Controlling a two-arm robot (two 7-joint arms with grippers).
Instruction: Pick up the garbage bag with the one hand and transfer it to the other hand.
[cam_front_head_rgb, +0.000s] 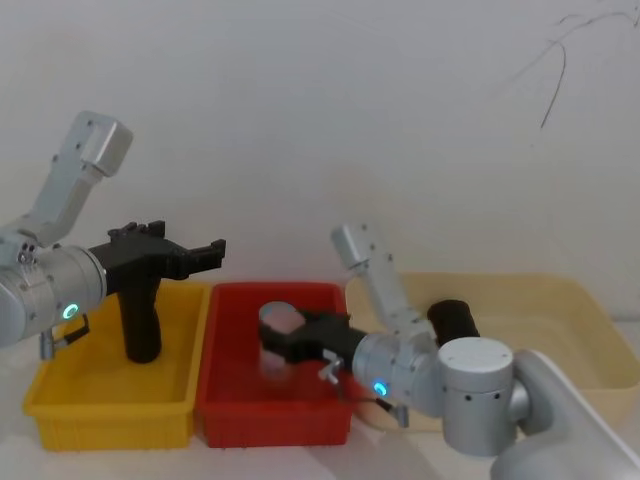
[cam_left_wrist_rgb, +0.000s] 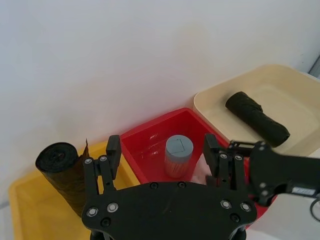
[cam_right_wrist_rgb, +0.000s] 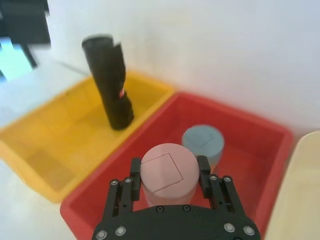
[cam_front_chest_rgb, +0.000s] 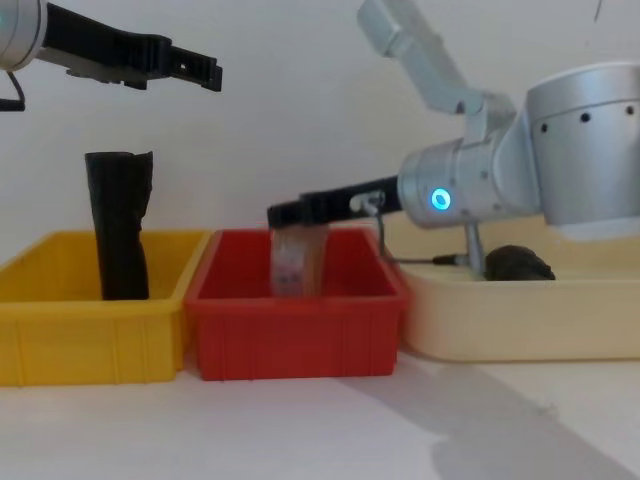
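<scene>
I see three boxes side by side: the left bin (cam_front_head_rgb: 60, 400), the middle bin (cam_front_head_rgb: 215, 410) and the right tray (cam_front_head_rgb: 590, 330). A standing roll (cam_front_head_rgb: 140, 320) is upright in the left bin, with the left gripper (cam_front_chest_rgb: 205, 72) high above it. The garbage bag (cam_front_head_rgb: 453, 320) lies in the right tray. Two cups sit in the middle bin. The right gripper (cam_front_chest_rgb: 285, 213) has its fingers around the held cup (cam_right_wrist_rgb: 167, 172), and the other cup (cam_right_wrist_rgb: 202, 142) is just beside it.
</scene>
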